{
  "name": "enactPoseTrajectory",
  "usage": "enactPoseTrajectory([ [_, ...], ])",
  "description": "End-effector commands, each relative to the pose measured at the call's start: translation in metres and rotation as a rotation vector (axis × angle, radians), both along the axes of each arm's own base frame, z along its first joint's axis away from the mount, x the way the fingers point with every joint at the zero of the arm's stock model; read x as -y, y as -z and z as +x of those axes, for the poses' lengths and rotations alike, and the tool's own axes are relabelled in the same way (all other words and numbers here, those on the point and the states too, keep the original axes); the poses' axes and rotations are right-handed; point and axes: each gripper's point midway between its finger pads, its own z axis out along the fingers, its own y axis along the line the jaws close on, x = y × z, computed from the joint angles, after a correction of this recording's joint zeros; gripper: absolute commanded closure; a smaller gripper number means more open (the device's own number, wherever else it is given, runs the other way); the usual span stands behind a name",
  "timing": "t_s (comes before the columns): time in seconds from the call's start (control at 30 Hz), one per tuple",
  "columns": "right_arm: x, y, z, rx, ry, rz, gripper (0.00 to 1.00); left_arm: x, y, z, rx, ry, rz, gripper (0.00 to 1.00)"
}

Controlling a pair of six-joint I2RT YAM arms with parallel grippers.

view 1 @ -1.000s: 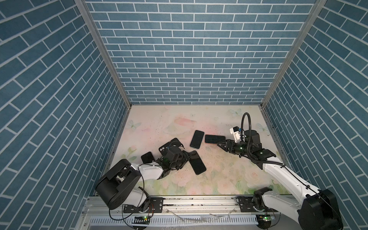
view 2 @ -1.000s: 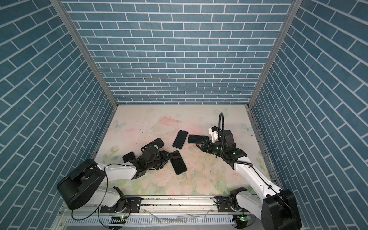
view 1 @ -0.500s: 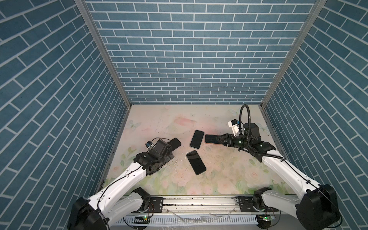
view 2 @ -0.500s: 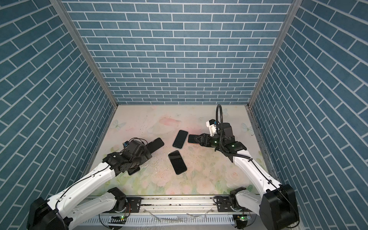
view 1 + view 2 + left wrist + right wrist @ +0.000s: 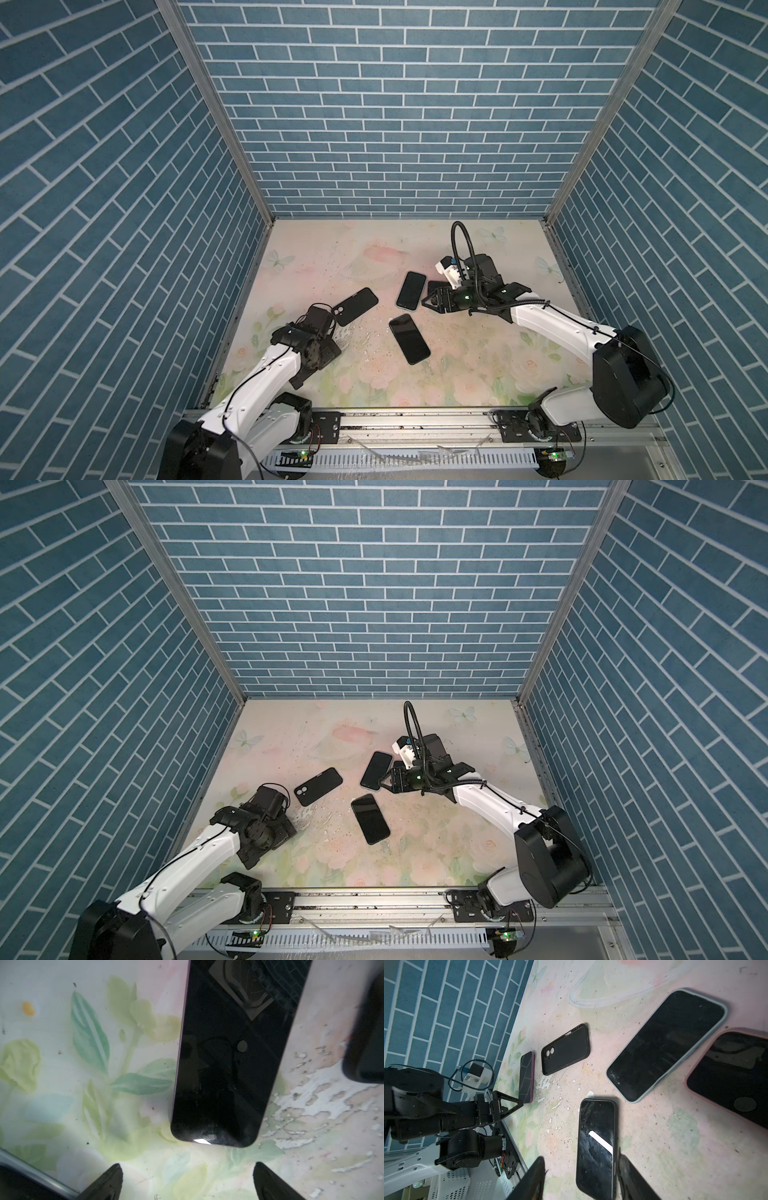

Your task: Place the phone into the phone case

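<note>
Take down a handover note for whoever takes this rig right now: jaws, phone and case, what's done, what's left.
Left gripper: jaws open, empty, just short of the purple-edged phone lying flat on the table.
Right gripper: jaws open, empty, above the table beside the light-blue-cased phone.
Black phone case: empty, flat on the table, apart from the purple-edged phone.
Done: no phone seated in that case.
Left: probably grasp the purple-edged phone and seat it in the case.

Both arms have white links (image 5: 257,376), black joints (image 5: 623,374), looping black cable (image 5: 452,245).
</note>
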Motion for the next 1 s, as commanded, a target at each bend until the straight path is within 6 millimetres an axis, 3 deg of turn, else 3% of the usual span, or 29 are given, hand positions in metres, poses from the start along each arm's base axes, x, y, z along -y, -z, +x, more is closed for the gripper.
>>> enactPoseTrajectory([
  [0.0,-0.011,-0.017,0.002,0.061,-0.061,0.047,0.43,-0.001,0.006,0.003,-0.021,0.043,0.016,0.0],
  [0.47,-0.013,-0.018,-0.001,0.054,-0.069,0.064,0.43,-0.001,0.009,0.005,-0.04,0.017,0.014,0.0],
  [0.7,-0.013,-0.017,-0.003,0.046,-0.069,0.074,0.43,0.021,0.018,0.032,0.079,0.083,-0.088,0.01],
  [0.97,-0.01,-0.018,-0.007,0.05,-0.073,0.065,0.43,0.018,0.03,0.041,0.081,0.104,-0.053,0.01],
])
